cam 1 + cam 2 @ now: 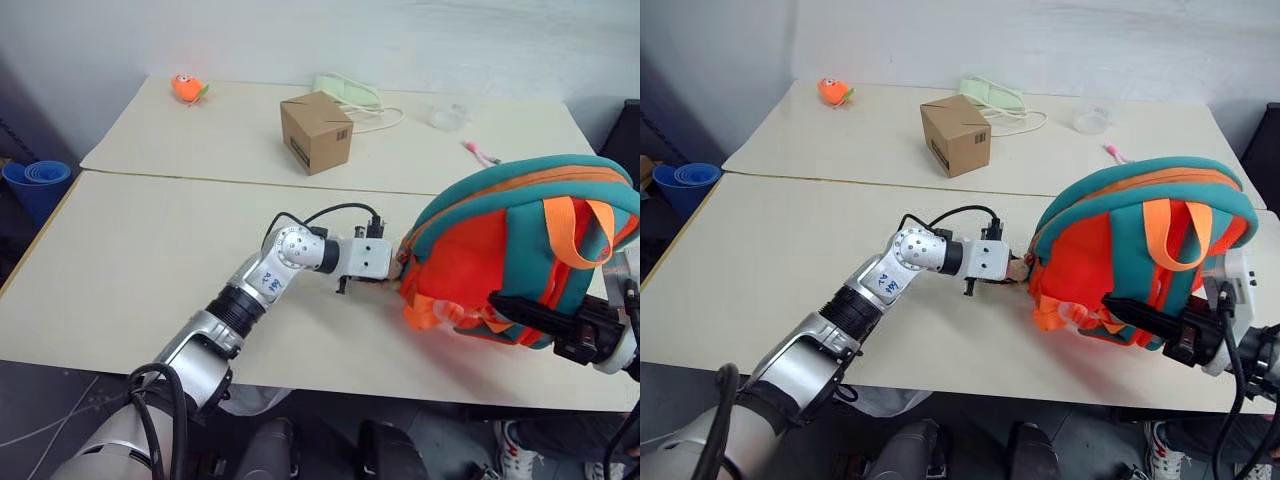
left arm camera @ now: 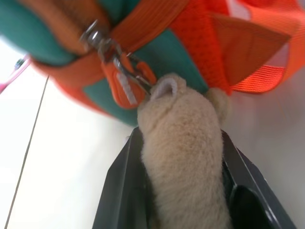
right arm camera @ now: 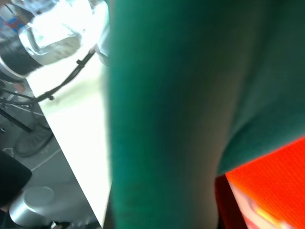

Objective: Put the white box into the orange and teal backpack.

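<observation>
The orange and teal backpack (image 1: 480,250) lies on its side at the right of the near table, straps facing me. My left gripper (image 1: 392,280) reaches in level from the left to the bag's lower left corner. In the left wrist view its two black fingers (image 2: 119,186) press on either side of the tan plush animal (image 2: 183,157) that hangs beside the zipper pull (image 2: 125,81). My right gripper (image 1: 505,302) lies against the bag's lower right side, tight on the teal fabric (image 3: 181,95). The white box is out of view.
On the far table stand a brown cardboard box (image 1: 316,132), an orange toy (image 1: 186,88), a pale green item with a cord (image 1: 348,92), a clear cup (image 1: 449,116) and a pink item (image 1: 481,152). Stacked blue buckets (image 1: 38,180) stand on the floor at the left.
</observation>
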